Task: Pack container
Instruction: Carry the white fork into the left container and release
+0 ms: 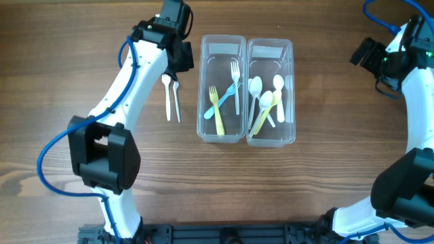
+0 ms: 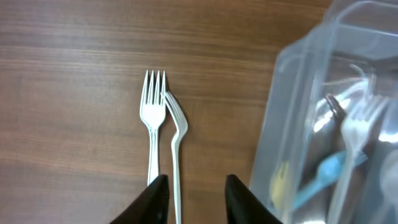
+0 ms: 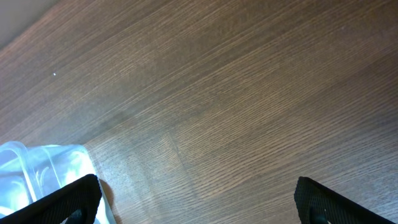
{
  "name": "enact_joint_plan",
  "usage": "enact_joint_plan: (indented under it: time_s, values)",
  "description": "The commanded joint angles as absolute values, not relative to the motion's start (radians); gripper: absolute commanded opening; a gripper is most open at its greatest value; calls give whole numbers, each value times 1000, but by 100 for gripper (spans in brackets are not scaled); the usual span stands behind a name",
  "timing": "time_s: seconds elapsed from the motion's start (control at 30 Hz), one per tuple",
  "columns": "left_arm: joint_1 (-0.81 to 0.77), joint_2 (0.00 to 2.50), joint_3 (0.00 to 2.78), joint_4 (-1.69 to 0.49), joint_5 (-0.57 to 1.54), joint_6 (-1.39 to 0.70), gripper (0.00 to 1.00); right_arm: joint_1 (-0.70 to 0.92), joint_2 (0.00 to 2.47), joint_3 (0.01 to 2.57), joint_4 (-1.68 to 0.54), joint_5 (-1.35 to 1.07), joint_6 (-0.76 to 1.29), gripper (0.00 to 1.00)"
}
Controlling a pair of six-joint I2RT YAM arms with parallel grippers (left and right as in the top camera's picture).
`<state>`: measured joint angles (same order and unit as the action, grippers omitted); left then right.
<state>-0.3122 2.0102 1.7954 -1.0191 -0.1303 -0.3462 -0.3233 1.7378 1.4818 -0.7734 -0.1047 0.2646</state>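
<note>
Two clear plastic containers stand side by side. The left container (image 1: 222,47) holds a yellow fork, a blue fork and a white fork. The right container (image 1: 270,49) holds white and yellow spoons. Two white forks (image 1: 172,98) lie side by side on the table left of the containers; they also show in the left wrist view (image 2: 160,124). My left gripper (image 2: 196,199) is open and empty above their tined ends, beside the left container (image 2: 298,93). My right gripper (image 3: 199,202) is wide open and empty over bare wood at the far right, with a container corner (image 3: 37,165) at its left.
The wooden table (image 1: 325,183) extends around the containers. The left arm (image 1: 129,81) reaches over the table's left half. The right arm (image 1: 413,88) stands along the right edge.
</note>
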Motion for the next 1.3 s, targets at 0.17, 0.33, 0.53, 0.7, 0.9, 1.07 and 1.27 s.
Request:
enact_joint_plan:
  time_s: [0.17, 0.33, 0.53, 0.7, 0.9, 1.07, 1.27]
  values:
    - [-305, 2224, 1720, -957, -147, -321, 29, -318, 1744, 1490, -779, -113, 265, 99]
    - [-303, 2231, 1720, -945, -147, -321, 29, -318, 1744, 1490, -779, -113, 263, 100]
    - [-303, 2287, 1718, -957, -147, -321, 29, -318, 1744, 1490, -778, -112, 262, 100]
    - [-303, 2291, 1718, -954, -148, -321, 20, -318, 1744, 1490, -778, -113, 262, 100]
    - [-298, 2262, 1730, -999, -148, -317, 4, -318, 1744, 1490, -778, -113, 262, 99]
    - [-313, 2094, 1872, -1098, -121, -312, 4, -318, 1744, 1490, -778, -113, 263, 100]
    - [-495, 1912, 1892, -1021, -50, -288, 4, -318, 1744, 1490, -778, -113, 263, 100]
